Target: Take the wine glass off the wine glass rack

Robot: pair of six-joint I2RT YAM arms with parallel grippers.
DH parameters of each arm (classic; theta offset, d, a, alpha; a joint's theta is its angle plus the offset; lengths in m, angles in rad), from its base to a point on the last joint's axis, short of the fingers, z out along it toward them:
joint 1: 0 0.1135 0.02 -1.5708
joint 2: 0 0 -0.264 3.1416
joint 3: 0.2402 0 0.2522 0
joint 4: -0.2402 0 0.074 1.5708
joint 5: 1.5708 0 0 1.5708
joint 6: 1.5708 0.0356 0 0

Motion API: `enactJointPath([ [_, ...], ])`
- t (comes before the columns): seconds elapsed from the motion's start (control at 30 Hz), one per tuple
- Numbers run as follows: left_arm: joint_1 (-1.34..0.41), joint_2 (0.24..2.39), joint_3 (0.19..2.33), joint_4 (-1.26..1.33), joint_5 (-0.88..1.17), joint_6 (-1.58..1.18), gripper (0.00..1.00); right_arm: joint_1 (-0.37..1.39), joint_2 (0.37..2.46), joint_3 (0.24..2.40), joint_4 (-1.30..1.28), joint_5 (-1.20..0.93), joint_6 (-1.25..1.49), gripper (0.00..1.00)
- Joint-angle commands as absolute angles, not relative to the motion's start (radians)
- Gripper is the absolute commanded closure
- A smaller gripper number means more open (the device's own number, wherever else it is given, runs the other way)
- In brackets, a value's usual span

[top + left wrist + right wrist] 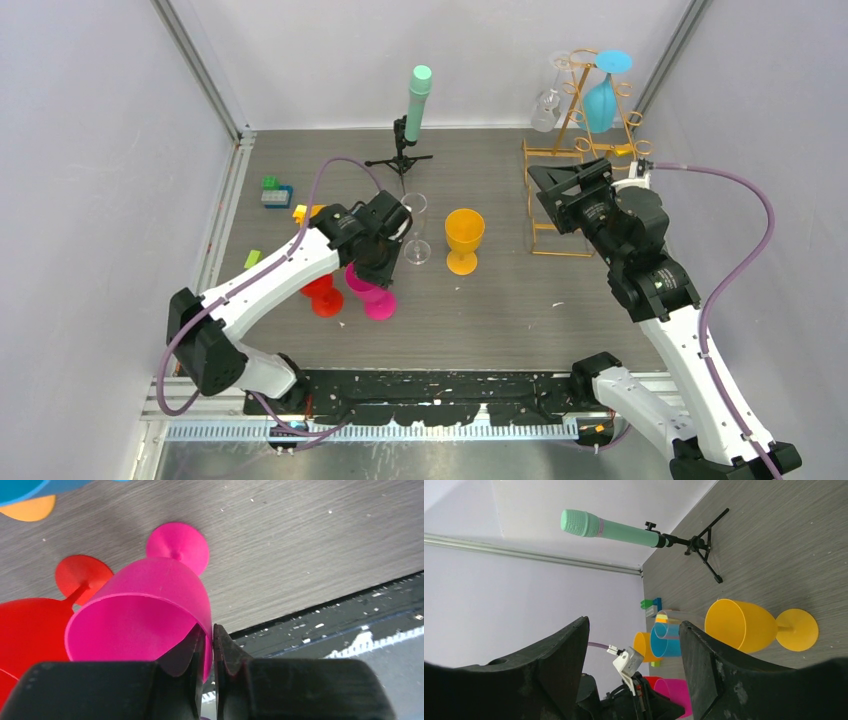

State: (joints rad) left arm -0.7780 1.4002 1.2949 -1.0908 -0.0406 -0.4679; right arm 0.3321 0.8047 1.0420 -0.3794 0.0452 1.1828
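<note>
Left tool (210, 634) fills the near edge of its wrist view: jaws closed to a sliver, pinching the rim wall of a magenta glass (145, 610), one finger inside the bowl and one outside. That glass stands on the surface (520, 300) just beside a red glass (322, 295)

Right tool (633, 628): spread wide, nothing held. Top view puts it over the near end of the wine glass rack (556, 190), base frame below it. Its camera faces left, so the rack is out of its view

Task item: two glasses hang bowl-down from the hooks at the far right corner
- clear glass (547, 108), on the left side of the rack
- blue glass (601, 102), foot uppermost, to the right of the clear one

Handling (judgement)
- both light and stiff
- clear one: glass or plastic, cannot tell, so treat as fragile and slippery
- blue one looks like plastic, more forgiving
- grip across the bowl or on the stem below the foot, then slide the foot out along the wires rather than pull down
- thin wire frame may tip or drag if the foot snags

Room
- walls close behind and right of the rack, little clearance
- open surface lies between the rack and a yellow glass (464, 238)
- withdrawal toward near left looks the free route
</note>
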Motion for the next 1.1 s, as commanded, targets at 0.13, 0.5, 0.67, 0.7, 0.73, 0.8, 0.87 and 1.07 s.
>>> enactJointPath([
  [0.13, -0.792, 1.441, 1.291, -1.095, -0.161, -0.446, 0.76, 0.336, 0.765, 1.095, -0.416, 0.094, 1.163, 0.29],
  [0.5, -0.792, 1.283, 1.399, -1.086, -0.151, -0.430, 0.32, 0.336, 0.833, 1.300, -0.638, 0.037, 0.989, 0.28],
  [0.67, -0.792, 1.169, 1.421, -1.029, -0.095, -0.434, 0.14, 0.336, 0.901, 1.443, -0.699, 0.100, 0.889, 0.29],
  [0.7, -0.792, 1.149, 1.422, -1.010, -0.091, -0.433, 0.11, 0.336, 0.925, 1.493, -0.720, 0.137, 0.875, 0.29],
  [0.73, -0.792, 1.129, 1.420, -0.993, -0.086, -0.432, 0.07, 0.336, 0.940, 1.556, -0.750, 0.158, 0.841, 0.29],
  [0.8, -0.792, 1.098, 1.413, -0.955, -0.079, -0.433, 0.04, 0.336, 1.011, 1.653, -0.791, 0.219, 0.784, 0.30],
  [0.87, -0.792, 1.075, 1.408, -0.916, -0.063, -0.433, 0.03, 0.335, 1.070, 1.739, -0.822, 0.262, 0.725, 0.30],
  [1.07, -0.792, 1.048, 1.401, -0.813, -0.017, -0.421, 0.01, 0.308, 1.269, 1.964, -0.873, 0.325, 0.541, 0.23],
])
